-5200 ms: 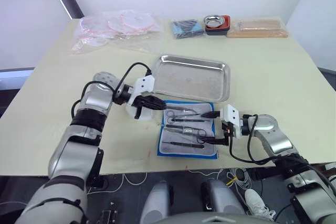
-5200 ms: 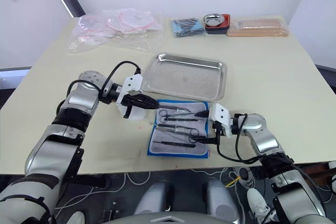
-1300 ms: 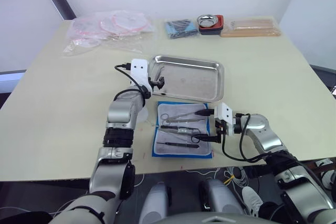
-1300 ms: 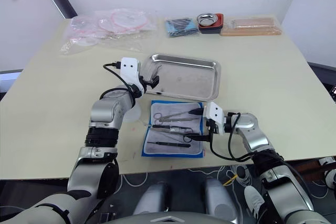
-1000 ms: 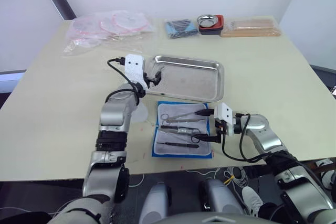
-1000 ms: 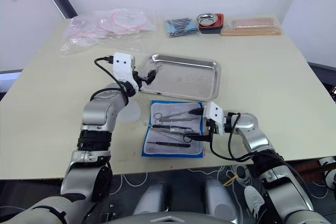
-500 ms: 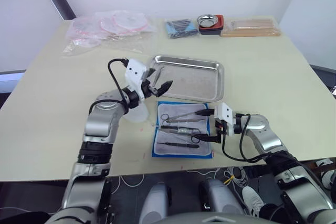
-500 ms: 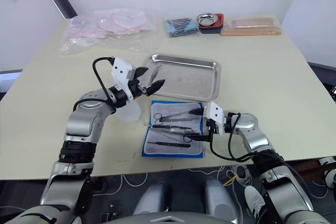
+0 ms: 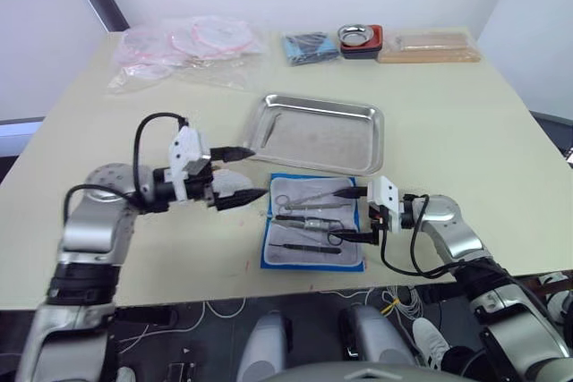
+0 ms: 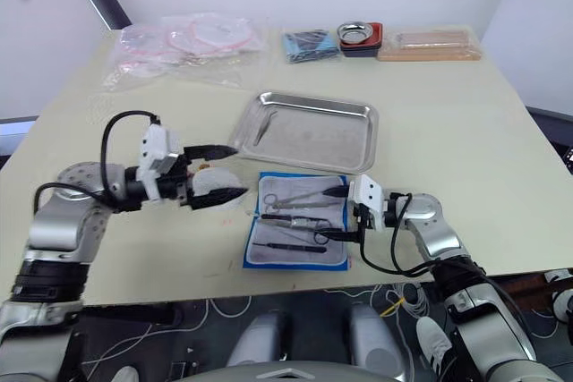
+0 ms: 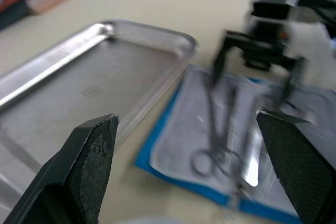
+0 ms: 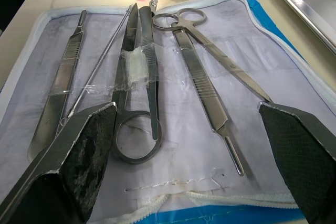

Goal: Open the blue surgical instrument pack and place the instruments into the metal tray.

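Note:
The blue surgical instrument pack (image 9: pixel 313 257) lies open near the table's front edge, grey-white lining up. On it rest the instruments: ring-handled scissors (image 12: pixel 137 93), forceps (image 12: pixel 205 85) and thinner pieces (image 12: pixel 60 95). Behind it is the metal tray (image 9: pixel 340 145), with one slender instrument (image 9: pixel 269 127) along its left side. My left gripper (image 9: pixel 243 174) is open just left of the pack's far corner, above a white wad (image 9: pixel 228 187). My right gripper (image 9: pixel 349 215) is open at the pack's right edge, with its fingers (image 12: pixel 79 150) low over the lining and nothing held.
Along the far edge are clear plastic bags (image 9: pixel 192 46), a smaller blue packet (image 9: pixel 312 46), a round metal bowl in a red holder (image 9: pixel 360 40) and a tan flat box (image 9: pixel 428 46). The pack sits close to the table's front edge.
My left gripper has drawn back from the tray's left rim and now points right, raised beside the pack's far left corner. The right gripper has not moved.

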